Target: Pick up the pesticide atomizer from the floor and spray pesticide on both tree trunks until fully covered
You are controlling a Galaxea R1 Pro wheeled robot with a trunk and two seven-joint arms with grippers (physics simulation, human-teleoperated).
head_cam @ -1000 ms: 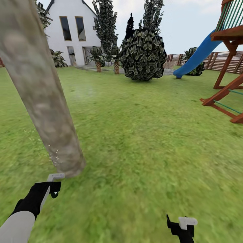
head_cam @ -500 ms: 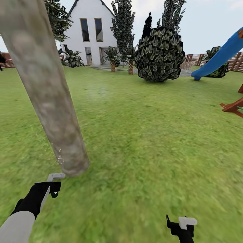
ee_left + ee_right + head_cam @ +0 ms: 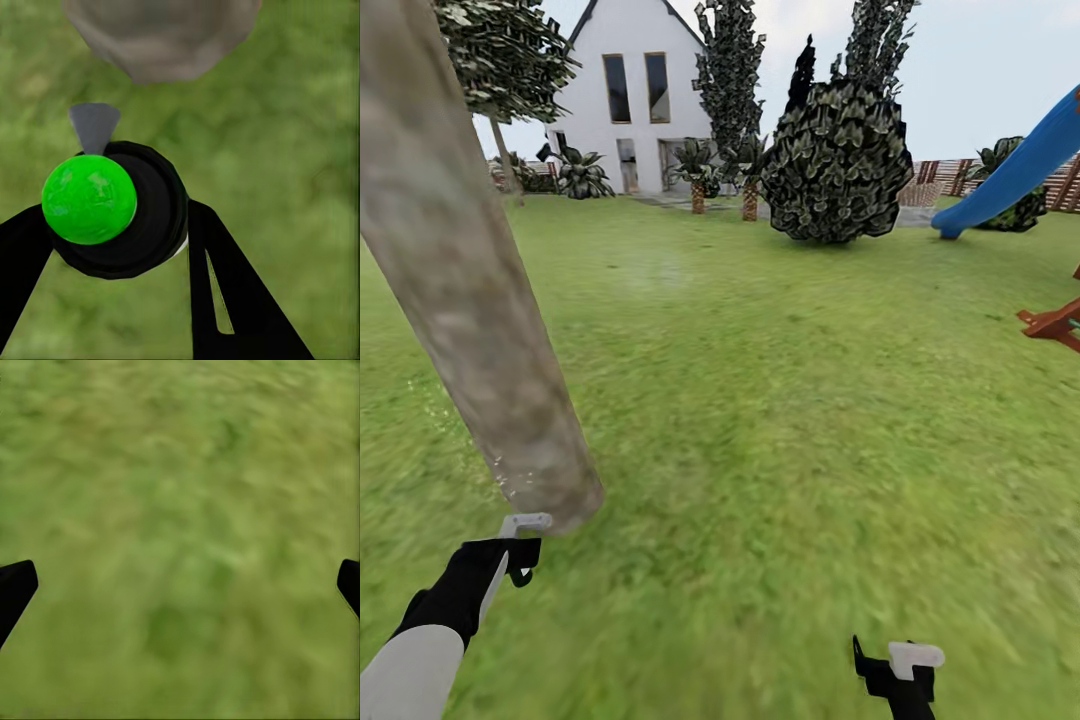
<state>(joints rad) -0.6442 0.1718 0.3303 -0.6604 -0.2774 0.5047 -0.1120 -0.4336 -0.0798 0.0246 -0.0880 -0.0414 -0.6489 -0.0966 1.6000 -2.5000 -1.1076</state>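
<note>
The thick mottled grey-brown tree trunk [image 3: 480,300] leans across the left of the head view, its base standing in the grass lawn [image 3: 810,420]. A few tiny white pesticide specks [image 3: 503,478] dot the trunk's foot. My left gripper [image 3: 510,560] is shut on the pesticide atomizer [image 3: 112,206], a black round body with a green cap. Its grey nozzle [image 3: 93,126] points at the trunk [image 3: 161,37], a short way off. Low at the right, my right gripper [image 3: 900,668] hangs open over bare grass [image 3: 180,510].
A white house [image 3: 630,100], dark leafy trees [image 3: 840,150] and short palms [image 3: 695,165] stand at the back. A blue slide [image 3: 1020,170], a red-brown play frame [image 3: 1055,325] and a wooden fence [image 3: 930,175] are at the right. Lawn stretches ahead.
The whole view has swung left, so the house and bushes sit further right and the play frame has nearly left the picture. The trunk then slid slightly left. Both arms hold their pose.
</note>
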